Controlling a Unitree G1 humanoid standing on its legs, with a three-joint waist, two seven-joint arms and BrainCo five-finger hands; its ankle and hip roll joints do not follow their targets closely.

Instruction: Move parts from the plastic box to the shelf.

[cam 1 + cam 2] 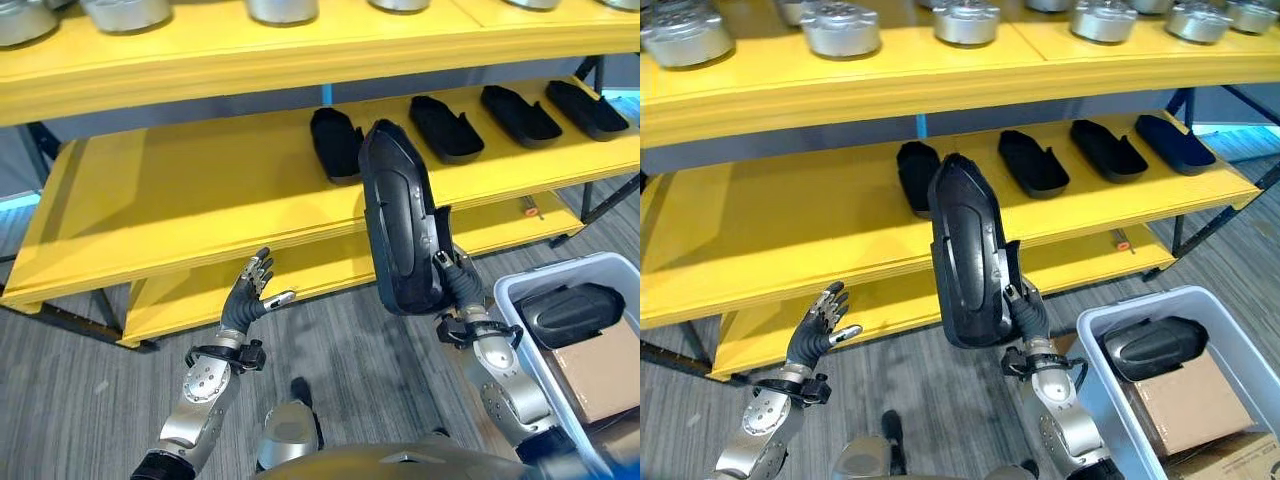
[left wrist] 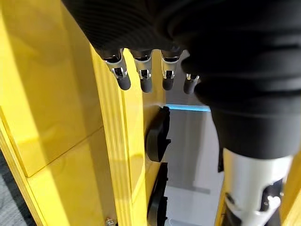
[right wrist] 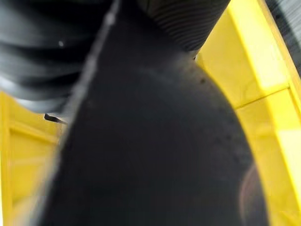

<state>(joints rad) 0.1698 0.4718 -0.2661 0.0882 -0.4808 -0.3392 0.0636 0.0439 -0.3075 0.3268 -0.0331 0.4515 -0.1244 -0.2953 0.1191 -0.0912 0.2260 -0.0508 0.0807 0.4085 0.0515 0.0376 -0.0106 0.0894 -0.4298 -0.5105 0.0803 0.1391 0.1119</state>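
Currently right robot hand (image 1: 1025,305) clamped low on upright black part (image 1: 965,255); top-heavy, may tip near shelf (image 1: 790,240) front edge. Left robot hand (image 1: 820,320) open.

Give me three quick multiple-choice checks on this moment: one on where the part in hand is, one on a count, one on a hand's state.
1. Where is the black part held by the right hand?
A. Lying in the plastic box
B. Held upright in the air in front of the middle shelf
C. Resting on the top shelf

2. How many black parts already lie on the middle shelf?
A. Two
B. Four
C. Six

3. How is the left hand?
A. Open and holding nothing
B. Curled round a black part
C. Gripping the plastic box's rim

Answers:
1 B: the part stands on end above the right hand, before the shelf edge, clear of the plastic box.
2 B: four black parts sit in a row along the shelf's right half.
3 A: its fingers are spread near the shelf edge, holding nothing.
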